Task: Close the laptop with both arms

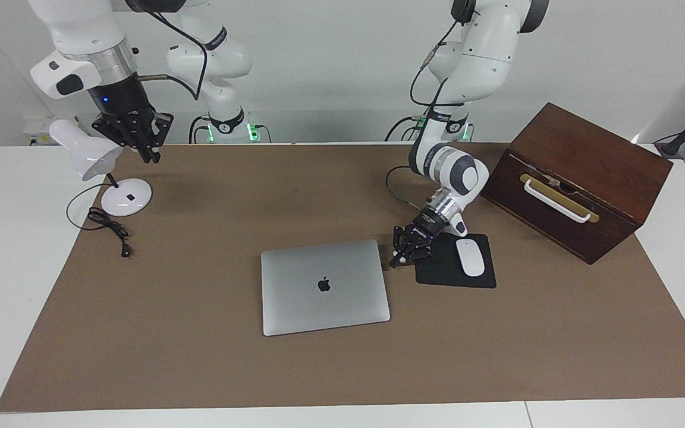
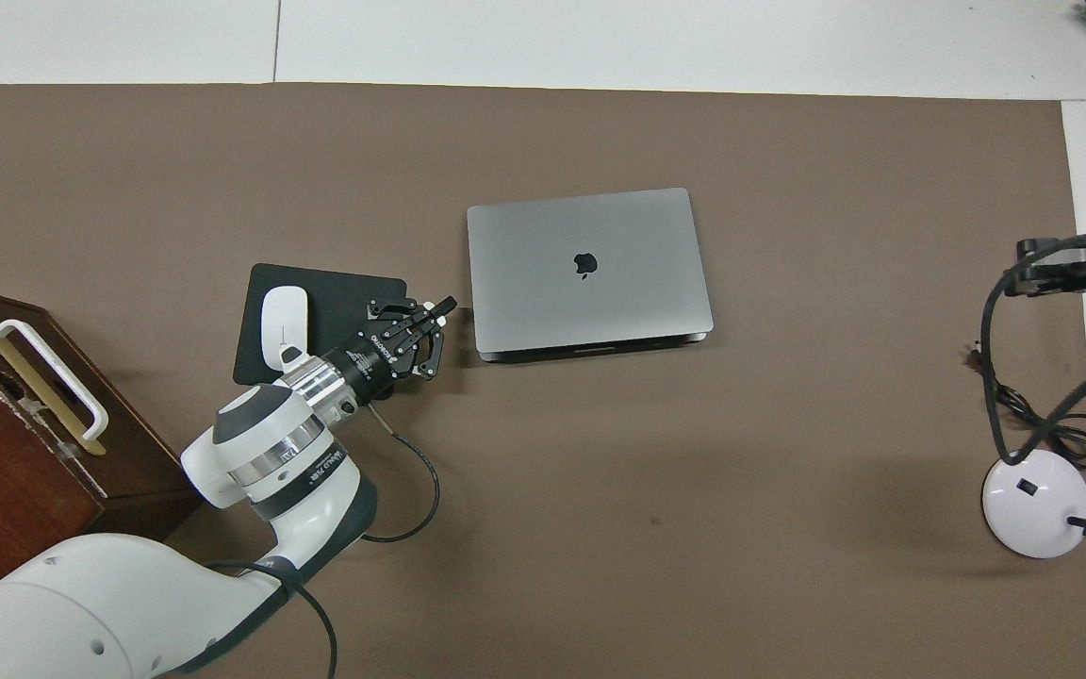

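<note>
I see the laptop (image 1: 324,287) lying mid-mat with its lid fully down, apple logo up. Left gripper (image 1: 400,252) sits low over the corner of the black mouse pad (image 1: 441,274) nearest the laptop, its tips just beside the laptop's edge at the left arm's end, not touching from what I can make out. Its fingers (image 2: 441,307) look drawn in narrow and grip nothing. A white mouse (image 1: 470,257) lies on the pad. The wooden box (image 1: 580,180) with a white handle stands at the left arm's end, lid down; I can't see its contents. Right gripper (image 1: 147,148) hangs high above the mat beside the white desk lamp (image 1: 96,163), arm waiting; I can't tell its finger gap.
</note>
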Controlling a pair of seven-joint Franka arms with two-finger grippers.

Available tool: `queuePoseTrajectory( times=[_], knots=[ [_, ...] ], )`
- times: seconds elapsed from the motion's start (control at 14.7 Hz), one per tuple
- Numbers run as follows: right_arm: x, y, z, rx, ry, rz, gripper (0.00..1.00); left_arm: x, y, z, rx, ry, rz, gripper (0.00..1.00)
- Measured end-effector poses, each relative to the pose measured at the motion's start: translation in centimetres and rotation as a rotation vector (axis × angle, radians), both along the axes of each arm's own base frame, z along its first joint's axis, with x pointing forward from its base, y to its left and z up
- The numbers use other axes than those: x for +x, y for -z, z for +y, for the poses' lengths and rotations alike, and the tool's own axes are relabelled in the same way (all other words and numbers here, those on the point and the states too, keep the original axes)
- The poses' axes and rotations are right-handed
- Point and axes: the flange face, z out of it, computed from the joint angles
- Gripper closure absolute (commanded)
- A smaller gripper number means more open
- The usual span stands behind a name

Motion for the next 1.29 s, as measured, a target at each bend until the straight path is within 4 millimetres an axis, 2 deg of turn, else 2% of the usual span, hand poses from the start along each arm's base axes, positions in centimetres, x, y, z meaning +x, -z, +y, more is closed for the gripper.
queuePoseTrajectory(
  times=[0.34, 0.68, 1.29],
  knots=[
    [-0.2, -0.3, -0.6, 0.0, 0.011, -0.003, 0.0, 0.4, -2.4, -0.5, 0.061, 0.025, -0.029, 1.0],
    [-0.3, 0.3, -1.0, 0.0, 0.018, 0.009, 0.0, 1.8, -8.8, -2.8, 0.209, 0.069, -0.112, 1.0],
    [-0.7, 1.9, -1.3, 0.0, 0.022, 0.018, 0.0, 3.9, -14.2, -1.8, 0.356, 0.156, -0.277, 1.0]
  ],
)
